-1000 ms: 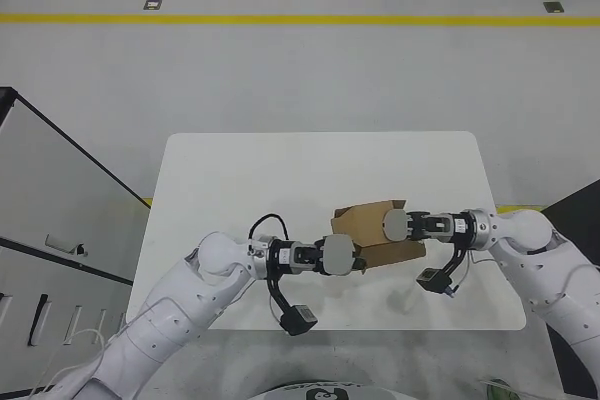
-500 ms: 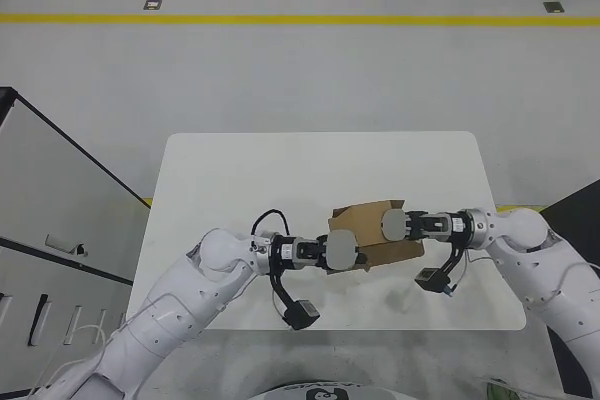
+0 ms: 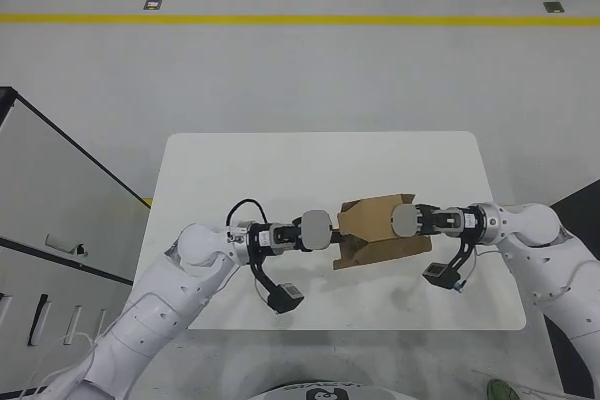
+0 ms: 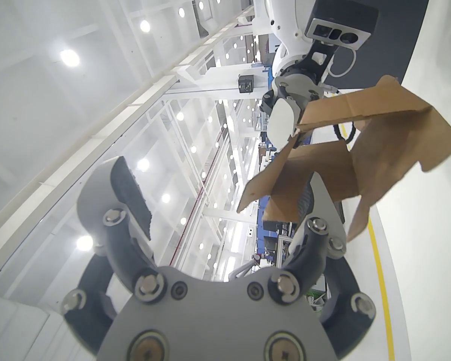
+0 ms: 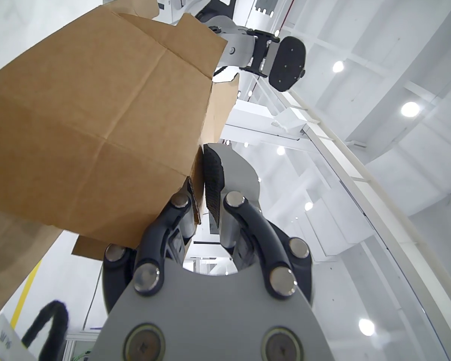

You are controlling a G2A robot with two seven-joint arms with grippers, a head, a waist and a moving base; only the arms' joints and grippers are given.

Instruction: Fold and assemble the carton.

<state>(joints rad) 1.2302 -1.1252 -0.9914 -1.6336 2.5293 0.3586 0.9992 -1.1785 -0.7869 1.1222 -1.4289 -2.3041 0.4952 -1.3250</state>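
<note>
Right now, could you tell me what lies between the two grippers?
The carton, in the top view: the right gripper clamps one end; the open left gripper is at the other.

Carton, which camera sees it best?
The top view: the whole carton shows, over the table. The right wrist view shows one creased side up close, cut off at the edge. The left wrist view shows its open flaps from one end.

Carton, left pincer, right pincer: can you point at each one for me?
carton (image 3: pixel 375 232), top view, middle of its brown top panel.
left pincer (image 4: pixel 221 187), left wrist view, midway between its open fingertips.
right pincer (image 5: pixel 201 178), right wrist view, midway between fingertips pinching the carton's edge.
</note>
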